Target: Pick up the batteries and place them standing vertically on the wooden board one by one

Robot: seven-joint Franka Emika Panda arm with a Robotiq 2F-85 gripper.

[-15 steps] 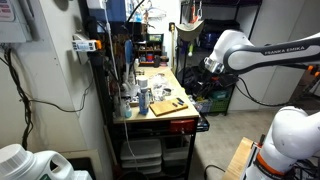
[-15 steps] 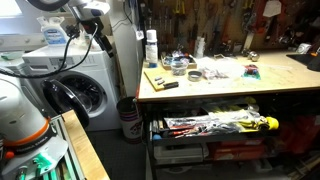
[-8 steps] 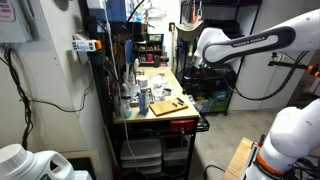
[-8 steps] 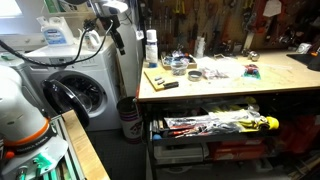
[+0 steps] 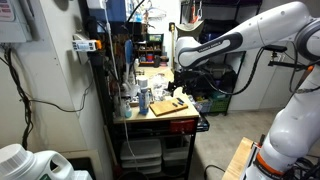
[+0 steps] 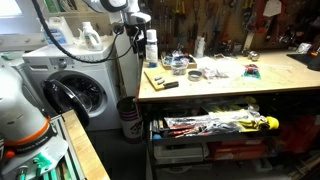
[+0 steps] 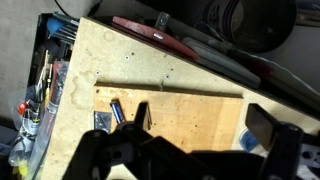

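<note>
The wooden board (image 7: 185,118) lies on the yellowish workbench top and fills the middle of the wrist view. It also shows in both exterior views (image 5: 163,107) (image 6: 155,78). A blue and dark battery (image 7: 115,110) lies flat at the board's left end, and a dark battery-like piece (image 6: 168,85) lies on the board's near end. My gripper (image 7: 200,128) is open and empty, hanging above the board with a finger on each side. It also shows in both exterior views (image 5: 180,88) (image 6: 136,45), still well above the bench.
Bottles and a can (image 5: 140,97) stand at one side of the bench. Tools and small parts (image 6: 215,72) clutter its far part. A washing machine (image 6: 80,85) stands beside the bench. A red tool (image 7: 150,35) and a blue round piece (image 7: 250,141) lie near the board.
The arm has swung from away from the bench to over it. My gripper now hangs above the wooden board. Nothing on the bench has moved.
</note>
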